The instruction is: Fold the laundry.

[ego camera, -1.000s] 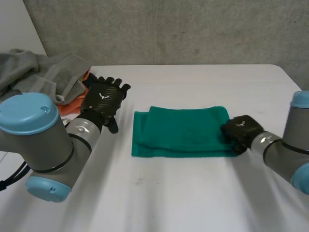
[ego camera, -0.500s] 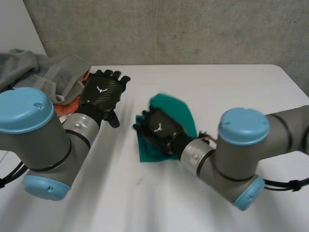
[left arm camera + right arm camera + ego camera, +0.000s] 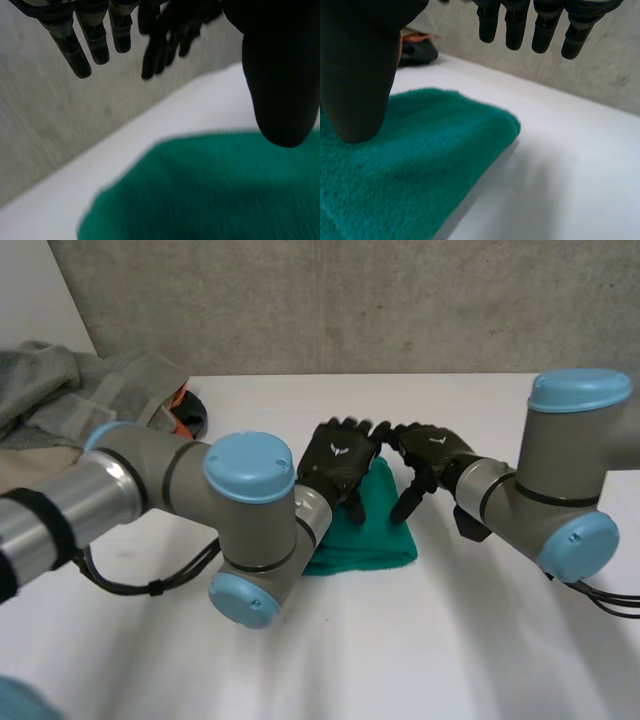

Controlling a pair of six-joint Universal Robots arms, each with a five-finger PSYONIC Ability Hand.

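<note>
The folded towel is plain teal-green with no pattern, and it lies on a white table. Over the towel, the left hand and right hand are black, each with a small white mark. Well off on the towel's left-arm side is a grey cloth heap with an orange piece. Behind the towel, the wall is mottled grey.

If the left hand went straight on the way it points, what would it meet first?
Probably the right hand: the left hand points over the green towel toward the right hand's fingers. The right hand sits close in front of it.
</note>
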